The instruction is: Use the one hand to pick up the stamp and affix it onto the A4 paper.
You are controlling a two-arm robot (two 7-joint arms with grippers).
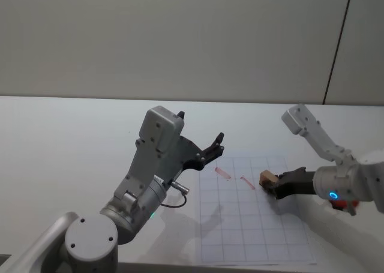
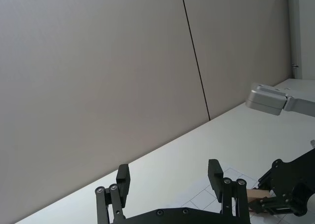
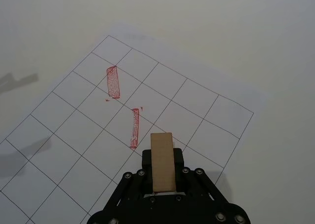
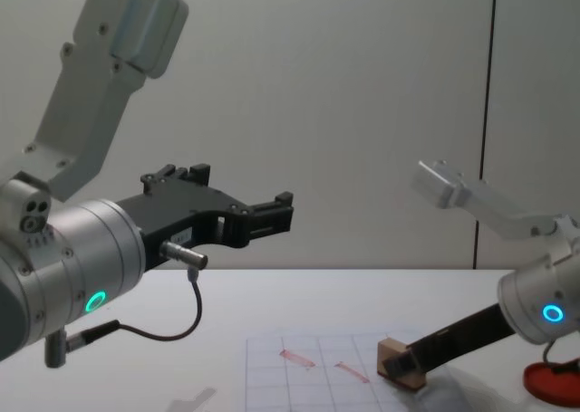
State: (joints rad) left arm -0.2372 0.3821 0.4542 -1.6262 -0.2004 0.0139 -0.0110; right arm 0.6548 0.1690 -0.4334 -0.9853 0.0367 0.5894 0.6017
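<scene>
The stamp (image 3: 162,161), a light tan wooden block, sits between the fingers of my right gripper (image 3: 162,180), which is shut on it. In the head view the stamp (image 1: 267,179) is low over the right side of the A4 paper (image 1: 252,225), just right of two slanted red marks (image 3: 112,82). I cannot tell whether it touches the sheet. From the chest view the stamp (image 4: 399,359) hangs at the end of the slim black right gripper (image 4: 405,367) by the paper (image 4: 308,376). My left gripper (image 1: 213,147) is open and raised above the table, left of the sheet.
A red round ink pad (image 4: 555,383) lies on the table at the far right, partly behind my right forearm. The left arm's grey body (image 1: 153,165) stands tall to the left of the paper. The white table runs back to a grey wall.
</scene>
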